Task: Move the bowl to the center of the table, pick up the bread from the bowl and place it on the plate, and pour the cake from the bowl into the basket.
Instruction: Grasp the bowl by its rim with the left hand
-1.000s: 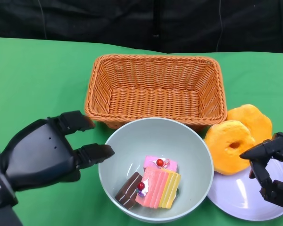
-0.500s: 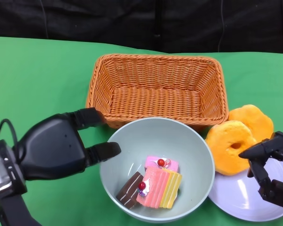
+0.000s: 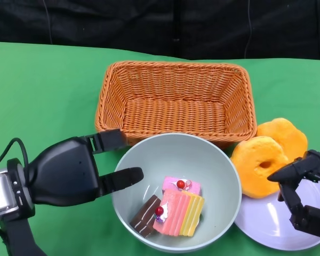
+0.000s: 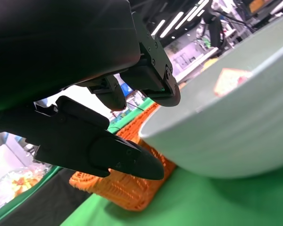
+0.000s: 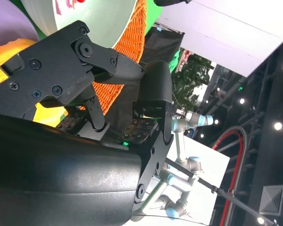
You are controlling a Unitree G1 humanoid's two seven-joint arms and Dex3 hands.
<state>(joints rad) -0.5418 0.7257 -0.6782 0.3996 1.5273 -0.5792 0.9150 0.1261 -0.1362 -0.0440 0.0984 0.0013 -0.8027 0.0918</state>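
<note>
Left hand [image 3: 69,173] at the bowl's near rim, fingers spread, gripping nothing; right hand [image 3: 304,192] shut and empty over the plate.

Pale green bowl [image 3: 218,160], smooth, round, deep, sits just beyond the left fingertips [image 4: 127,160], which bracket its rim without clear contact; it contains toy cake slices [image 3: 173,210] in pink, yellow and chocolate layers. Woven orange wicker basket [image 3: 176,98], rectangular, stands past the bowl. Two spongy golden ring breads [image 3: 261,162] already lie beside the right hand on the glossy lilac plate [image 3: 269,224]. Judged step: pouring; next needs a firm rim grip, then a lift and tilt towards the basket.
</note>
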